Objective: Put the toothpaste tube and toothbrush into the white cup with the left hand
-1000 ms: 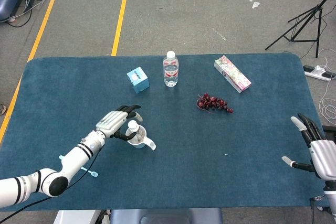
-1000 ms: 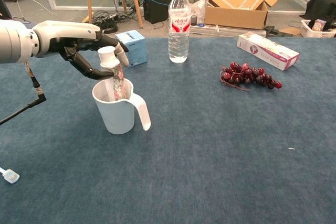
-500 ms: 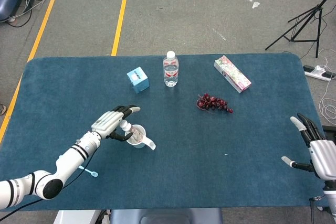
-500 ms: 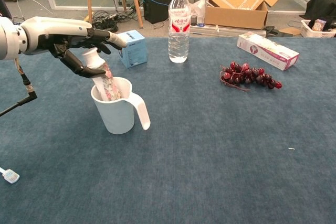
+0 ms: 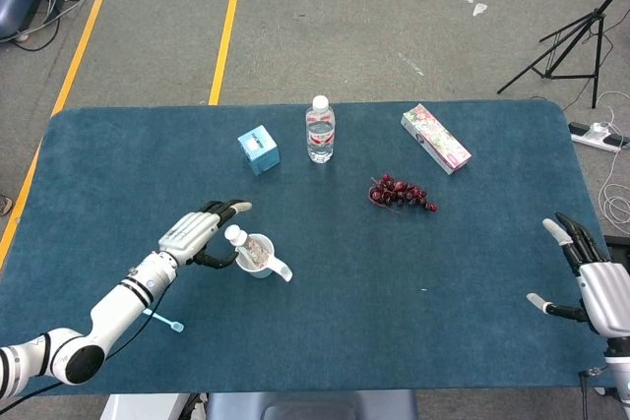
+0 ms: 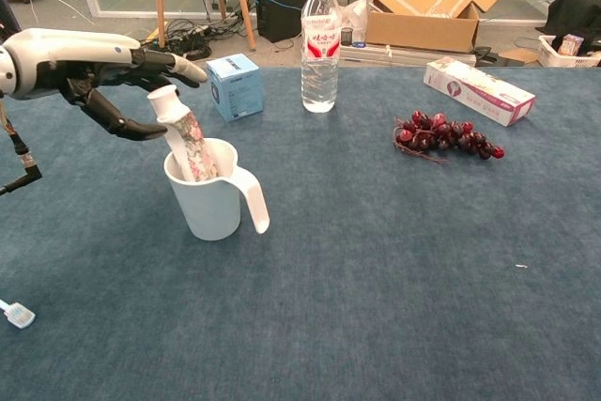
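Note:
The white cup [image 5: 264,261] [image 6: 214,206] stands upright on the blue table, handle toward the right. The flowery toothpaste tube [image 5: 240,242] [image 6: 186,136] stands in it, cap up, leaning left. My left hand [image 5: 199,233] [image 6: 101,72] hovers just left of the tube's cap with its fingers spread and nothing in it. The light blue toothbrush [image 5: 162,320] lies on the cloth under my left forearm; only its head [image 6: 17,315] shows in the chest view. My right hand [image 5: 591,280] rests open at the table's right edge.
A water bottle [image 5: 320,130] [image 6: 320,39] and a small blue box [image 5: 259,150] [image 6: 233,87] stand behind the cup. Grapes [image 5: 400,193] [image 6: 447,137] and a flowery carton [image 5: 435,138] [image 6: 479,90] lie to the right.
My left hand has let go of the toothpaste tube and drawn back to the left. The tube has tipped from upright to leaning left in the cup.

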You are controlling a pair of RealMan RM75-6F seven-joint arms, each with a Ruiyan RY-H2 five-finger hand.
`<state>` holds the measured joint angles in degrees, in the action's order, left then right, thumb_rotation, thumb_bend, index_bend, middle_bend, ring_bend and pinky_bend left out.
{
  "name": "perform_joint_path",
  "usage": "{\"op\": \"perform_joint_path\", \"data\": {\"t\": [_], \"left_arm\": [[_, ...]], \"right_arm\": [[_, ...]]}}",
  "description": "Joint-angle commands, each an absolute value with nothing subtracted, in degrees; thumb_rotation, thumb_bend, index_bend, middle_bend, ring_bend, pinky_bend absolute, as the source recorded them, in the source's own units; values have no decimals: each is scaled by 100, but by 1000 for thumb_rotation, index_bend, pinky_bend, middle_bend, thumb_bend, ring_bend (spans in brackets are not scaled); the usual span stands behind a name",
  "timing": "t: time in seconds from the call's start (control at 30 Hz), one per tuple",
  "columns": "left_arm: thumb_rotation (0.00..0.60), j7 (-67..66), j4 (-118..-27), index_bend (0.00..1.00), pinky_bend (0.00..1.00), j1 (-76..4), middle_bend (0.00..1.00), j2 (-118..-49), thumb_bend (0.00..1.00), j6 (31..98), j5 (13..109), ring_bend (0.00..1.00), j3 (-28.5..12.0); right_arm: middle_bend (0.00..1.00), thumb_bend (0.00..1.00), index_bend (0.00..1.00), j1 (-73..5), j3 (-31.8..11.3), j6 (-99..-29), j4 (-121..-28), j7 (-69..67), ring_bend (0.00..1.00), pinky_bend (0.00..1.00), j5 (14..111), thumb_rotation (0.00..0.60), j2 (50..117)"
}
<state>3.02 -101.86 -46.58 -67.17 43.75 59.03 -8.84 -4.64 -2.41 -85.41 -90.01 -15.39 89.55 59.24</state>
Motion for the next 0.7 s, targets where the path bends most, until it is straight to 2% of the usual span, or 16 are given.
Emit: {"op": "perform_joint_path", "data": {"t": [0.03, 0.23, 0.37, 0.43, 0.63, 0.7], "left_arm": [[600, 309, -10353, 16, 61, -4510, 88, -6540, 362, 4509, 6069, 106, -809], [600, 139, -10718, 0, 61, -4062, 87, -6000, 343, 4945, 6465, 106, -516], [600, 42, -10785, 0, 70, -3688, 75, -5724, 187, 5369, 6785, 107, -307], [600, 29, -10744, 0, 90, -3489, 73, -5640, 153, 5607, 6988, 109, -212], [600, 90, -10471, 6, 104, -3004, 66, -5504, 146, 6137, 7581, 111, 46], [600, 178, -10392, 81, 104, -2878, 60, -5491, 146, 6240, 7788, 110, 132]], "right_arm": [[37, 33, 46, -464, -243, -8545, -9001, -1546, 39, 326, 8956, 600, 5921], [37, 33, 47, -461, -231, -8555, -9007, -1531, 39, 326, 8980, 600, 5927], [37, 33, 46, -470, -221, -8535, -9015, -1474, 39, 326, 8990, 600, 5948], [37, 33, 46, -477, -219, -8521, -9026, -1444, 39, 326, 8992, 600, 5955], [37, 32, 47, -493, -217, -8478, -9042, -1332, 39, 326, 8965, 600, 5993], [37, 32, 46, -498, -218, -8465, -9047, -1286, 39, 326, 8956, 600, 6013]]}}
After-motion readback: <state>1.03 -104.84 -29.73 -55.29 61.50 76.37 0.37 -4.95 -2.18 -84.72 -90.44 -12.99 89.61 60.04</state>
